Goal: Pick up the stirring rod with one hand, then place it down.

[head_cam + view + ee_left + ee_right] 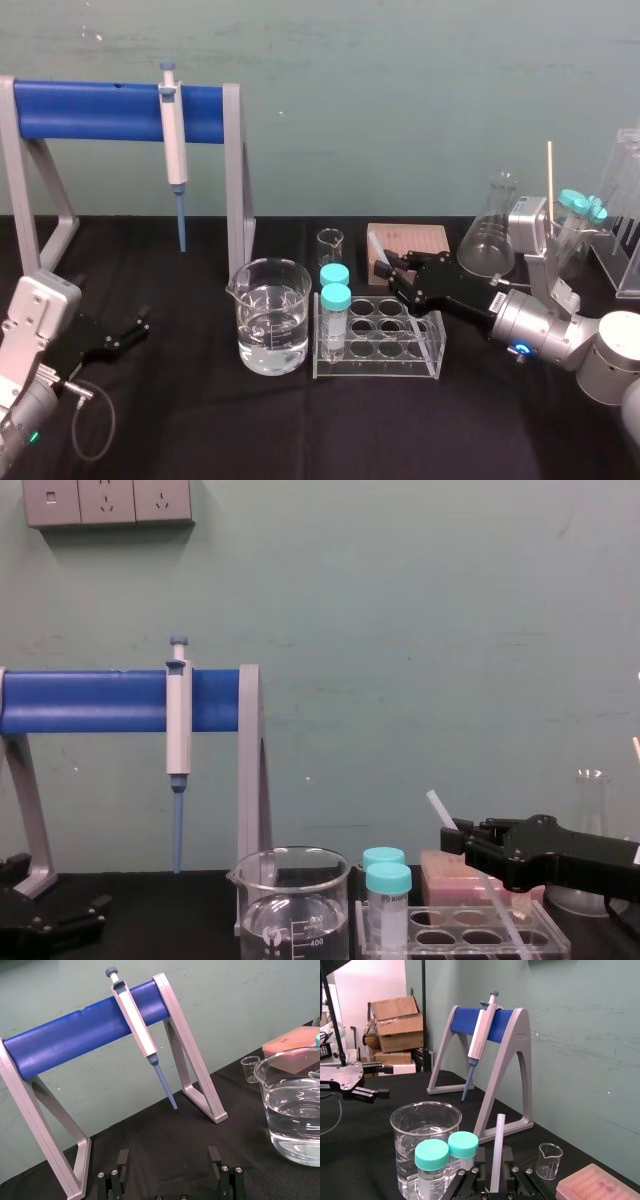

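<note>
A pale green wall point(400, 80) stands behind the whole work area, matte, with small marks and scratches on its paint. High on it, in the chest view, there is a grey panel of power sockets point(108, 502). The desk point(180, 420) is covered with a black cloth that reaches up to the wall. In the right wrist view, brown cardboard boxes point(397, 1022) are stacked at the far side of the room, in front of a brighter, whitish wall point(365, 980). The light is soft and even.
</note>
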Action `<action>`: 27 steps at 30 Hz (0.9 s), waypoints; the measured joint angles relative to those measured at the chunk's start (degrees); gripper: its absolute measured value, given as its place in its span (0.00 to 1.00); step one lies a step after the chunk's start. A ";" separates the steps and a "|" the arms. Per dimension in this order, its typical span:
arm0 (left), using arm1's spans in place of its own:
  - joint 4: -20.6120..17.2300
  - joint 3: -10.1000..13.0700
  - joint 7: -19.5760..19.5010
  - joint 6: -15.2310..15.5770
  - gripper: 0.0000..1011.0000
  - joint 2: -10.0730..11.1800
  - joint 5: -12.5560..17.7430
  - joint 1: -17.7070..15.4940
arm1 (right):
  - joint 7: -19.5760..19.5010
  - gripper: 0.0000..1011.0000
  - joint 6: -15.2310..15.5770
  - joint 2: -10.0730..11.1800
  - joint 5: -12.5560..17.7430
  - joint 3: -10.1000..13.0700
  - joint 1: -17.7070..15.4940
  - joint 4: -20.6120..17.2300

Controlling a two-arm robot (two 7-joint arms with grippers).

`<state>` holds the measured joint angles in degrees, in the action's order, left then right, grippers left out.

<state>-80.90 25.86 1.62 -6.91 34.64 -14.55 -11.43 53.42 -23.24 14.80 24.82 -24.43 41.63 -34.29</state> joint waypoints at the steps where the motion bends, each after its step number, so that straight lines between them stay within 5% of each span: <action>1: 0.00 0.00 0.00 0.00 0.99 0.00 0.00 0.00 | 0.00 0.20 0.00 0.00 0.00 0.00 0.00 0.00; 6: 0.00 0.00 0.00 0.00 0.99 0.00 0.00 0.00 | 0.00 0.07 0.00 0.00 0.00 0.00 0.00 0.00; 24: 0.00 0.00 0.00 0.00 0.99 0.00 0.00 0.00 | -0.03 0.06 0.00 0.03 -0.02 0.02 -0.08 -0.18; 27: 0.00 0.00 0.00 0.00 0.99 0.00 0.00 0.00 | -0.89 0.06 -0.14 0.67 -0.26 0.27 -1.38 -3.01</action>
<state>-80.90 25.86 1.62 -6.91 34.65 -14.55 -11.43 52.53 -23.38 15.47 24.56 -24.16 40.26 -37.29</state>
